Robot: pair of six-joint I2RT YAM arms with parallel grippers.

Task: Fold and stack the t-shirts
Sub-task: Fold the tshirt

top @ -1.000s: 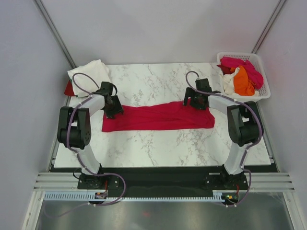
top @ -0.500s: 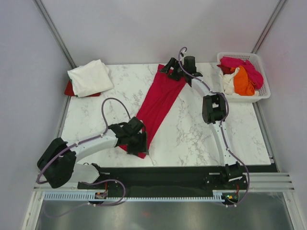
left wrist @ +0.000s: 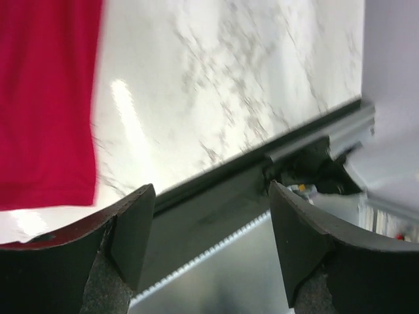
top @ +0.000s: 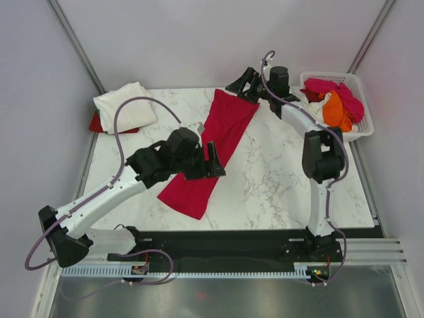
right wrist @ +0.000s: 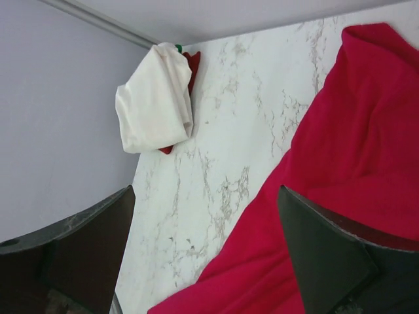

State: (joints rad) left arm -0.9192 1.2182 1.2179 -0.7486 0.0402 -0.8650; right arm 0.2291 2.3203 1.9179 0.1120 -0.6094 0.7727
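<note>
A crimson-red t-shirt, folded into a long strip, lies diagonally on the marble table from the far centre to the near left. My left gripper hovers over the strip's middle, open and empty. In the left wrist view its jaws frame the table's near edge, with the red cloth off to the left. My right gripper is open at the strip's far end, and the red cloth lies below it. A folded cream-white t-shirt rests at the far left corner.
A white lattice basket at the far right holds pink, orange and white shirts. A small red piece shows under the cream shirt. The left arm's cable arcs over the table's left side.
The red strip swung from lying crosswise to lying diagonally. The left gripper let go of its near end, opened wider and rose over the middle. The right arm rose and moved to the far end.
</note>
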